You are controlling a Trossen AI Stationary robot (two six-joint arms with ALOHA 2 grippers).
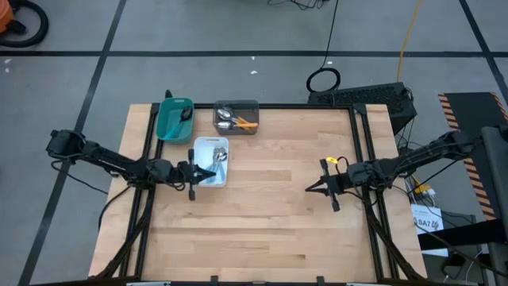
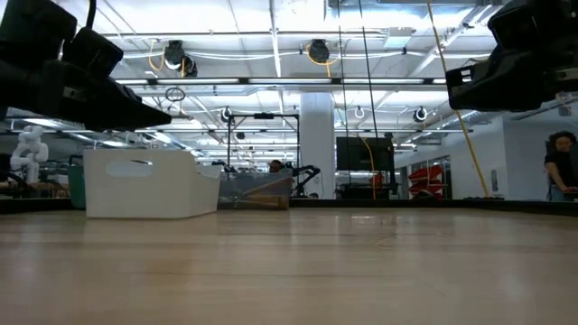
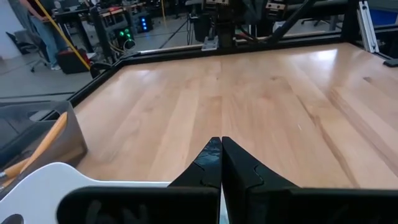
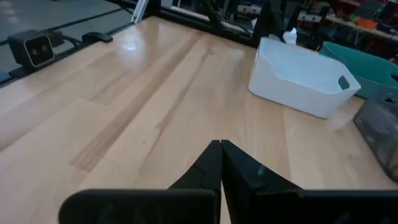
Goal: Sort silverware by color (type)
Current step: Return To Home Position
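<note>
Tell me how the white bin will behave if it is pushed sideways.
The white bin looks like thin-walled plastic holding only a few spoons, so it is probably light. Low and wide on the smooth wooden table, it would likely slide rather than tip. The loose spoons may shift and rattle.

table (image 1: 262,206): light tan wood, plank-stripe grain. frame (image 1: 364,143) around it is black. teal tray (image 1: 168,125) holds a black spoon bowl (image 1: 186,114). grey tray (image 1: 238,105) is smoky and see-through; the spoons in it have orange handles (image 1: 248,124) and shiny silver bowls. white tray (image 1: 202,144) is plain, with silver spoon bowls (image 1: 220,156) inside. left gripper (image 1: 213,173) and right gripper (image 1: 309,189) are both black. yellow tag (image 1: 336,161) on the right arm. floor (image 1: 238,71): grey with black tape lines. hazard stripes (image 1: 451,111) at the far right are orange and black.
</note>
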